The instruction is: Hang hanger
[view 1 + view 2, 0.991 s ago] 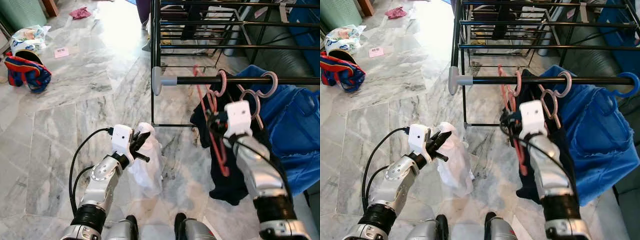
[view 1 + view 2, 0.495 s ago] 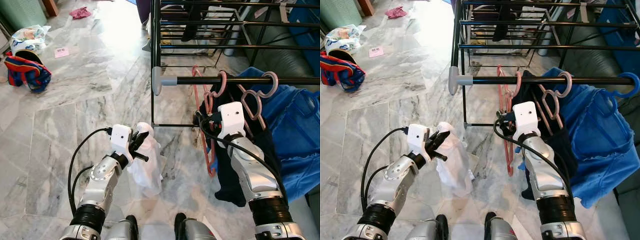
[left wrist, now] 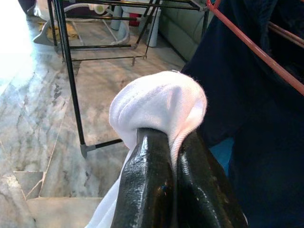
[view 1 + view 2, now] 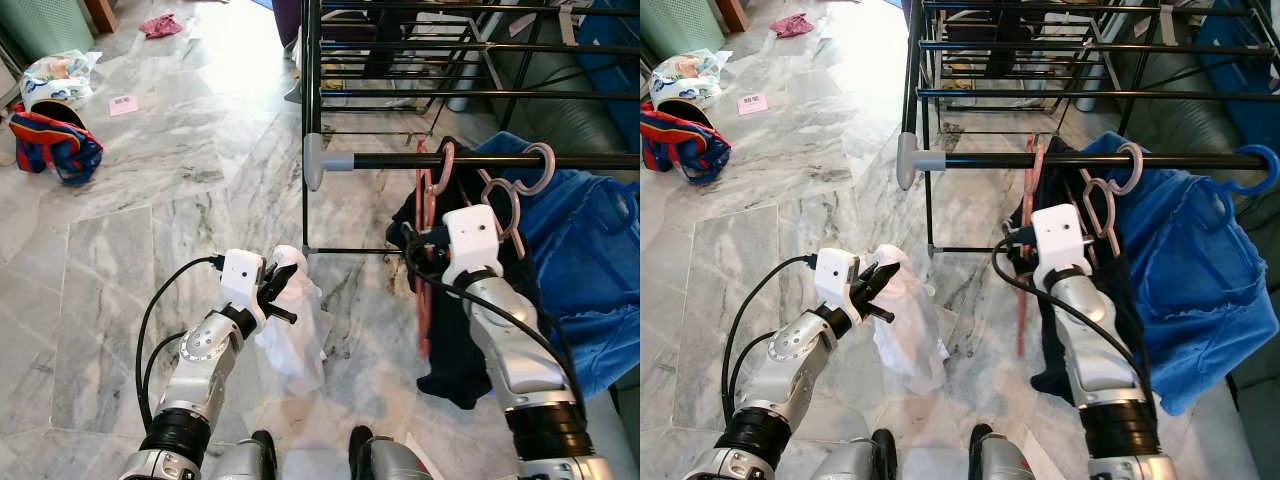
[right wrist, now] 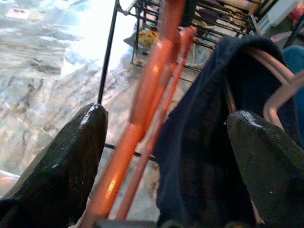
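A red hanger [image 4: 425,285] hangs edge-on from the black rail [image 4: 390,160], close to its grey end cap [image 4: 313,162], and looks blurred. My right gripper [image 5: 166,118] is open just below the rail; the red hanger [image 5: 142,109] runs between its spread fingers [image 5: 80,142] without being pinched. A dark garment [image 4: 460,340] hangs right behind it. Low on the left, my left gripper [image 4: 282,280] is shut on a white cloth [image 4: 300,330] that droops toward the floor. The left wrist view shows the white cloth [image 3: 161,104] bunched over the closed fingertips [image 3: 152,142].
Pink hangers [image 4: 510,190] and a blue garment [image 4: 590,260] fill the rail to the right. A black drying rack [image 4: 400,70] stands behind it. A red-and-blue bag [image 4: 55,145], a plastic bag [image 4: 55,75] and a pink card [image 4: 123,104] lie on the marble floor at far left.
The right gripper swung left, then back right under the rail. The red hanger went from slanting to hanging straight down, edge-on. The left arm and the white cloth stayed put.
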Motion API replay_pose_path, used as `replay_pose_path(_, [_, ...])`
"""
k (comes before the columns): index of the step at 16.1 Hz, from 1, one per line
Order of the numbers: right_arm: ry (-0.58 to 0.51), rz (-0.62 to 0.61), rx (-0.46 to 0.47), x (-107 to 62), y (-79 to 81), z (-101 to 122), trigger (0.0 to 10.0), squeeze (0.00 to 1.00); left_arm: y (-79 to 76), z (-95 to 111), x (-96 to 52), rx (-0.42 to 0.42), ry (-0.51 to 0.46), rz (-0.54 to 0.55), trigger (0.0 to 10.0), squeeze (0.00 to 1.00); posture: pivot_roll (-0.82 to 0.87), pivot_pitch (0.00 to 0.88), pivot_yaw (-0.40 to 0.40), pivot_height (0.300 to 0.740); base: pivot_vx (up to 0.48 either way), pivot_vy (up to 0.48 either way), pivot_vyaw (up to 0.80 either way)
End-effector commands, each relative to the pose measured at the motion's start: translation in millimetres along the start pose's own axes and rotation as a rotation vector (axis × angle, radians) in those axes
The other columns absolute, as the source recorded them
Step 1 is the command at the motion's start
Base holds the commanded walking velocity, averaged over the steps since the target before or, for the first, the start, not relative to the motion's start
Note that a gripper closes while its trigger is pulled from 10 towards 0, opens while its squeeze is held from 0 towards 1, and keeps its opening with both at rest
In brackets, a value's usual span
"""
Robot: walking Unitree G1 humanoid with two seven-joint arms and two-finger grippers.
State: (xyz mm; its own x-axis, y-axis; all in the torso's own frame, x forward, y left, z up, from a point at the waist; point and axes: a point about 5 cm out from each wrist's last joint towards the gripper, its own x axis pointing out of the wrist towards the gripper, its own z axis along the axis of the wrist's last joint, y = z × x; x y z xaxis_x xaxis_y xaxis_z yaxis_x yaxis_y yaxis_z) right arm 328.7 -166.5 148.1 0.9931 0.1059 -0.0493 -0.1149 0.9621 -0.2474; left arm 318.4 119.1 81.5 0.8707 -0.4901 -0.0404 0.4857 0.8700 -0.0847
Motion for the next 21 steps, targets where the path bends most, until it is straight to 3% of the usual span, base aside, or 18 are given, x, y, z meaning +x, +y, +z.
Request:
replay_pose_path(1, [0.004,-0.021,0.003,-4.5,-3.7,-1,10.0,0.0,0.1,-1,-0.9,0.012,0.011,-0.009,10.0,0.0,-0.05,0.243,0.016,0.74,0.0,0.0,0.0])
replay_pose_path(9, [-0.058,0.04,0.041,-4.0,14.5,19,10.0,0.0,1.6,0,-0.7,0.021,0.016,-0.011,10.0,0.0,-0.04,0.245,0.026,0.74,0.0,0.0,0.0])
replay_pose_path(10, [-0.065,0.048,0.044,-3.9,16.2,20,10.0,0.25,1.8,0,-0.7,0.021,0.016,-0.01,10.0,0.0,-0.04,0.245,0.027,0.74,0.0,0.0,0.0])
replay_pose_path(11, [-0.07,0.054,0.044,-3.9,17.6,21,10.0,0.98,2.3,1,-0.8,0.022,0.016,-0.009,10.0,0.0,-0.04,0.245,0.027,0.74,0.0,0.0,0.0])
replay_pose_path(12, [-0.074,0.059,0.045,-3.9,18.8,21,10.0,1.0,2.5,1,-1.0,0.023,0.016,-0.008,10.0,0.0,-0.04,0.245,0.028,0.74,0.0,0.0,0.0])
replay_pose_path(14, [-0.07,0.059,0.045,-3.9,20.3,21,10.0,1.0,2.4,0,-1.2,0.023,0.017,-0.008,10.0,0.0,-0.04,0.246,0.03,0.74,0.0,0.0,0.0])
replay_pose_path(15, [-0.057,0.05,0.043,-3.1,20.2,19,10.0,0.89,1.7,0,-1.1,0.023,0.018,-0.01,10.0,0.0,-0.04,0.247,0.029,0.74,0.0,0.0,0.0])
replay_pose_path(16, [-0.039,0.039,0.049,-2.4,19.7,15,10.0,0.05,1.3,0,-0.8,0.022,0.019,-0.012,10.0,0.0,-0.04,0.246,0.03,0.74,0.0,0.0,0.0])
replay_pose_path(17, [-0.036,0.04,0.052,-2.1,20.4,14,10.0,0.0,1.3,0,-0.8,0.022,0.019,-0.013,10.0,0.0,-0.04,0.247,0.031,0.74,0.0,0.0,0.0])
replay_pose_path(19, [-0.017,0.045,0.063,-0.4,23.5,10,0.0,0.0,0.9,0,-0.5,0.023,0.022,-0.016,10.0,0.0,-0.04,0.246,0.031,0.74,0.0,0.0,0.0])
replay_pose_path(21, [-0.005,0.056,0.076,1.2,25.8,10,0.0,0.0,0.9,0,-0.1,0.025,0.025,-0.017,10.0,0.0,-0.04,0.246,0.031,0.74,0.0,0.0,0.0])
